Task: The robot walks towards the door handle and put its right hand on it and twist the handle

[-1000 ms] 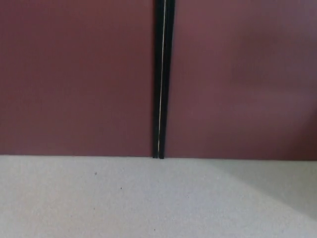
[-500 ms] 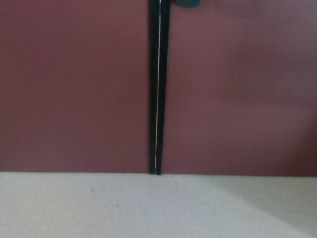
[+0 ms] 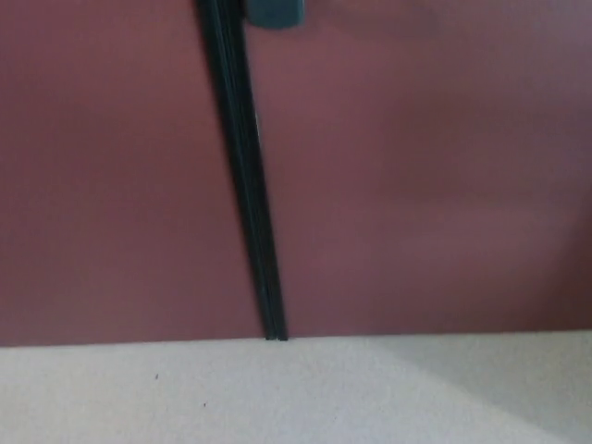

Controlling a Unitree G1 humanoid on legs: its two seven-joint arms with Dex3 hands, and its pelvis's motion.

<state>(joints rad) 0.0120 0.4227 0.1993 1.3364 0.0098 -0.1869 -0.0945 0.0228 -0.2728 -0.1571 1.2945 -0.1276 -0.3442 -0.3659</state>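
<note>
Handle point(image 3: 275, 12) only just showing at twelve o'clock, a dark blurred block cut off by the top edge, sitting just right of the black seam point(image 3: 248, 176); most of its shape out of frame, so lever or knob cannot be told. Seam running tilted from eleven o'clock down to six, meeting the pale floor point(image 3: 296, 398) there; maroon door panel point(image 3: 416, 185) filling the three o'clock side, a matching maroon panel point(image 3: 102, 185) filling the nine o'clock side.

Neither robot hand in view; whether fingers are spread, pressed together or pinching anything cannot be told; nothing touching the handle.

Judged as an approach step, with reaching, laying the right hand on and twisting all yet to come.

Likely handling, as a guess from the little that shows: rigid and fixed to the door, not to be lifted or carried, only turned about its own pivot; probably sprung, so pushing back against the twist; probably a smooth hard surface, hence slippery under thick black fingers; not fragile.

Best hold, if a lever: well out toward the free end, away from the seam side, thumb beneath and fingers wrapped over the top; if a knob, fingers closed around the body. Worth bringing the handle lower into view before reaching, since most of it lies beyond twelve o'clock.
</note>
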